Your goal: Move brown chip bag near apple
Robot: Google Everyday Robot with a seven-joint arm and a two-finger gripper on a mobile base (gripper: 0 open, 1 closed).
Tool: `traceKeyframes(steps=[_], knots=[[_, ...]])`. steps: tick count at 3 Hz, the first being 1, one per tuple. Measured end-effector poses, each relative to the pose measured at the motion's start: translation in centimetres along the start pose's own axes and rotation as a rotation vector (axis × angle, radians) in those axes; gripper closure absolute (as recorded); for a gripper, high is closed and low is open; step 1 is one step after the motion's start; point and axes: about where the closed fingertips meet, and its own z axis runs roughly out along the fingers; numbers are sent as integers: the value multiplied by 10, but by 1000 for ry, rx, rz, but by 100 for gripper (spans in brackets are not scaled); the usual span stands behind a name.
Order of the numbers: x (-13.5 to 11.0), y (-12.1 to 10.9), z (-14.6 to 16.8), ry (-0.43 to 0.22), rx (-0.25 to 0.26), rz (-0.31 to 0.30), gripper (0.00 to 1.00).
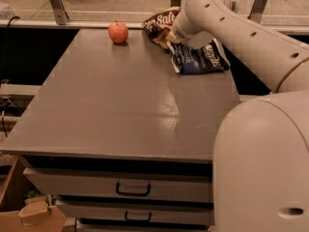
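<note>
White jointed robot arm (241,33) reaches in from the right side of the view. Its pincer (167,33) sits at the far edge of the flat grey table (120,110).

Pincer is opening to release the crinkly dark brown chip bag (158,19), which has white lettering and tan edges. The bag bunches right against the pincer on its far-left side, tilted. Can't tell if the bag's lower edge touches the table.

Small round red-orange apple (118,32) with a short stem stands on the table left of the pincer, near it but apart from the bag, with bare table top between them.

Flat dark blue chip bag (198,59) with white print lies on the table just beside the pincer, on the near-right side. It is partly under the arm, and its upper edge is hidden by the wrist.

Below the near edge of the table, far from the pincer, are two grey drawers (120,182) with dark handles. A brown cardboard box (29,215) sits on the floor at lower left.
</note>
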Motion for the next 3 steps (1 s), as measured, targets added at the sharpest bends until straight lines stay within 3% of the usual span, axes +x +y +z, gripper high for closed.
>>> traceKeyframes(steps=[3], knots=[[-38,62,7,-60,-136,-44,4]])
